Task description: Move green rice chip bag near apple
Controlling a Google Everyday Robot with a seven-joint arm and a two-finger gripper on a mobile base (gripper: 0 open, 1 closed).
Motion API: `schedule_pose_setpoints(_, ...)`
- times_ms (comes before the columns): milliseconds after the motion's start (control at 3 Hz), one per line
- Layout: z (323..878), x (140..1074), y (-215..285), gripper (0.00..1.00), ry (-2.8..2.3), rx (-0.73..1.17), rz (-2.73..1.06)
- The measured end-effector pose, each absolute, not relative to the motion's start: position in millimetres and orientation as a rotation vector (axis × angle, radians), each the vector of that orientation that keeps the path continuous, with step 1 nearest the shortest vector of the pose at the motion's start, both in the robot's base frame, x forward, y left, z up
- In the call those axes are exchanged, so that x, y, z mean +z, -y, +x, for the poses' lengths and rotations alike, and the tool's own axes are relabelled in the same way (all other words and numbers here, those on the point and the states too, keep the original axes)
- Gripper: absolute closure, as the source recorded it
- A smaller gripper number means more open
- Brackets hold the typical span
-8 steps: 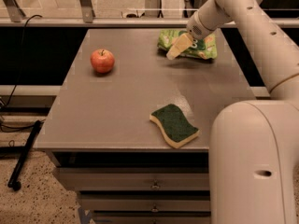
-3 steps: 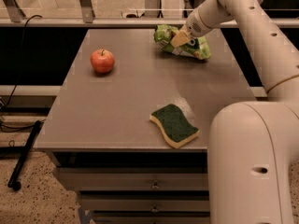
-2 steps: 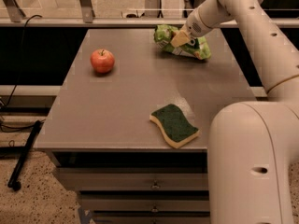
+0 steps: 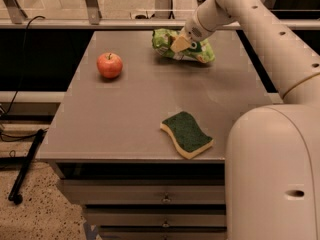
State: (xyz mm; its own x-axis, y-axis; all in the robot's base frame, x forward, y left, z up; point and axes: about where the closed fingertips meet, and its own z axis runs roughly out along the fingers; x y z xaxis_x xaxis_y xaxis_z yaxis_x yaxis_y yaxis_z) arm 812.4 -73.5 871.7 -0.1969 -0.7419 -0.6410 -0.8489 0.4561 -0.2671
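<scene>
We see that the gripper (image 4: 181, 43), jaws clamped on the green rice chip bag (image 4: 201, 54), has shifted it slightly left along the table's (image 4: 140, 104) far side, with the apple (image 4: 109, 65) still well apart.

Tan-fingered gripper (image 4: 180, 43) clasps the light-green rice chip bag (image 4: 200, 53); apple (image 4: 109, 65) red-orange, sponge (image 4: 187, 134) dark green over yellow, tabletop (image 4: 125, 114) grey.
</scene>
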Motion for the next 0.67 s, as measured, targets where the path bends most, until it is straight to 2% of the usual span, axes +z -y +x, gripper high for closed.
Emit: schedule_pose_setpoints(667, 797.2, 866.0, 30.9, 1.00, -1.899, 0.174, -1.408)
